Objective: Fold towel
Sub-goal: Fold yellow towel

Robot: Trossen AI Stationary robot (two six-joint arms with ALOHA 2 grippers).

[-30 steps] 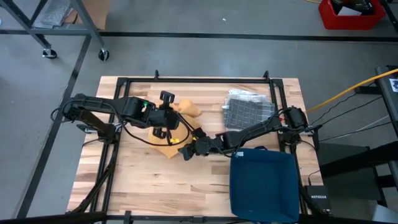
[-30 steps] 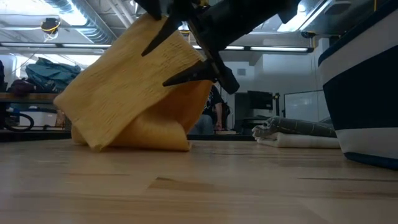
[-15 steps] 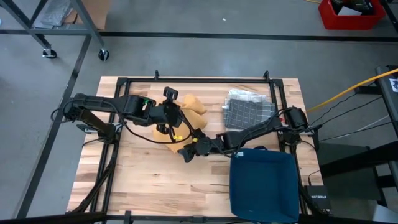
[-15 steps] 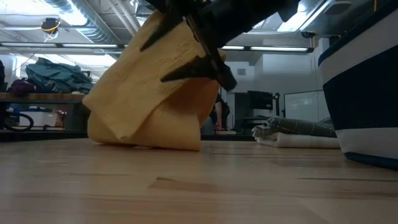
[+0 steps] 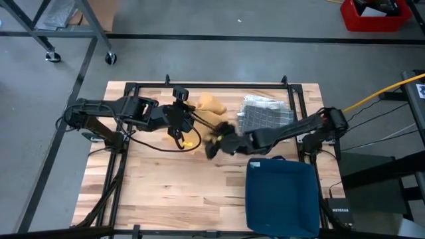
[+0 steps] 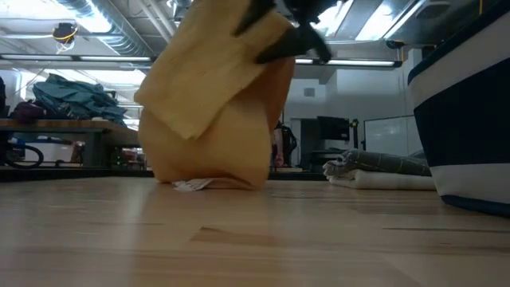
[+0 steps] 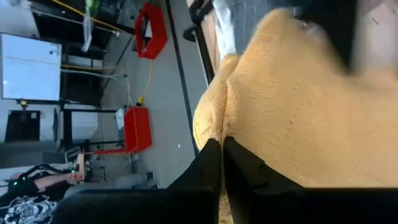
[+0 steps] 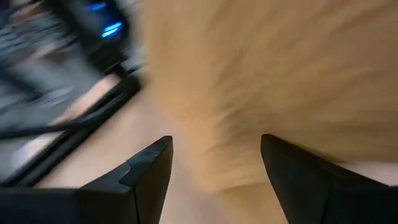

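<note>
1 nubby yellow towel (image 6: 215,96), bunched, wood-plank table (image 5: 159,192)

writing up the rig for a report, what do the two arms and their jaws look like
Both arms are dark, nearly black, built of slim jointed segments. The left arm trails a looping black cable, and a small yellow part shows near its gripper. The right arm is a long dark link that ends in a bulkier joint at its base. The right gripper has two flat black fingers, tapering and wedge-shaped.
</note>
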